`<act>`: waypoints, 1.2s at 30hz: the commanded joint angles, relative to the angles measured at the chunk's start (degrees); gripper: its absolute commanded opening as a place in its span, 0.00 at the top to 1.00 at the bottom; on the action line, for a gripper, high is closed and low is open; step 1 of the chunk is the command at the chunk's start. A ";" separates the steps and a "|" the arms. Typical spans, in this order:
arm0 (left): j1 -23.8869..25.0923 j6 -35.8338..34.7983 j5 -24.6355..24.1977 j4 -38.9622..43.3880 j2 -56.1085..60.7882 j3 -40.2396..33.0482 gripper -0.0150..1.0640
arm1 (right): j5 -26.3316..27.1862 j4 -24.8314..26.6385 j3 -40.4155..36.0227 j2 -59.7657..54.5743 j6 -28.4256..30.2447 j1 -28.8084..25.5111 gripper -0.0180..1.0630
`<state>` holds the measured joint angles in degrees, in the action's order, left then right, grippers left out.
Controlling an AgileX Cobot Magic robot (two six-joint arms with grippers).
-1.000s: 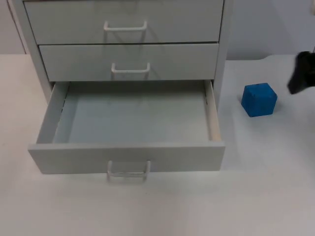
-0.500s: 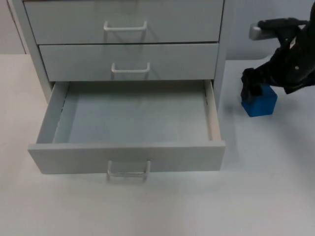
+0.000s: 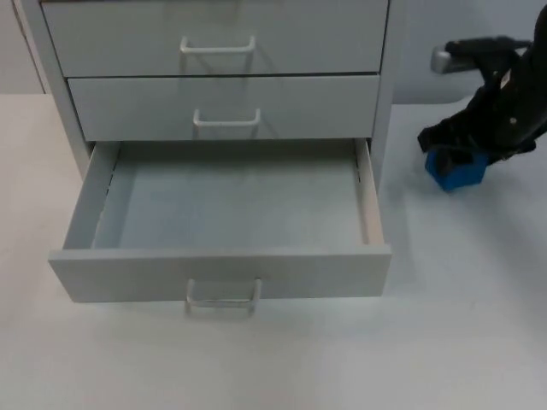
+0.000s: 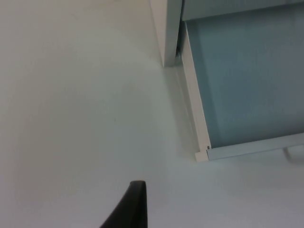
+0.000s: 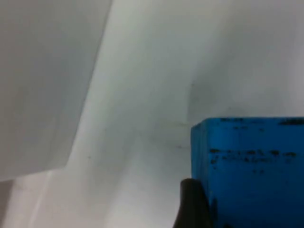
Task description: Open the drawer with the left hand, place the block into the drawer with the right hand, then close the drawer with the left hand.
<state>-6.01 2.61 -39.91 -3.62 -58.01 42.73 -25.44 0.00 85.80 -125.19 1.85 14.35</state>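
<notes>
The blue block [image 3: 461, 173] is just lifting off the white table to the right of the drawer cabinet. My right gripper [image 3: 453, 155] has come down over it and is shut on it. In the right wrist view a black fingertip [image 5: 192, 205] presses against the side of the blue block [image 5: 251, 166]. The bottom drawer [image 3: 218, 272] is pulled out, with nothing inside. In the left wrist view my left gripper [image 4: 135, 209] waits over bare table beside the left wall of the open drawer [image 4: 198, 118].
The grey cabinet [image 3: 386, 94] stands at the back, with its two upper drawers [image 3: 224, 107] closed. The open drawer's front and handle [image 3: 222, 295] reach out towards the table's near side. The cabinet's right side lies close to the block.
My right arm came in from the right edge, dropped onto the blue block and closed on it. The block has shifted slightly right. The drawer has not moved.
</notes>
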 commanded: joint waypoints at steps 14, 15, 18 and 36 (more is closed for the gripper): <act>0.14 0.08 0.36 -0.19 0.38 -0.26 0.01 | -0.37 -1.62 -23.67 32.98 -2.53 0.31 0.98; 0.14 0.08 0.36 -0.19 0.38 -0.26 0.01 | -0.37 -1.62 -23.67 32.98 -2.53 0.31 0.98; 0.14 0.08 0.36 -0.19 0.38 -0.26 0.01 | 1.66 -1.62 -31.38 38.50 -3.87 0.31 0.98; 0.14 0.08 0.36 -0.42 0.38 -0.26 0.01 | 8.18 -5.59 -36.24 41.33 -15.82 14.12 0.98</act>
<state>-6.01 2.61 -39.91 -3.62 -58.01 42.73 -19.95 -3.13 49.29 -83.89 -9.98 25.73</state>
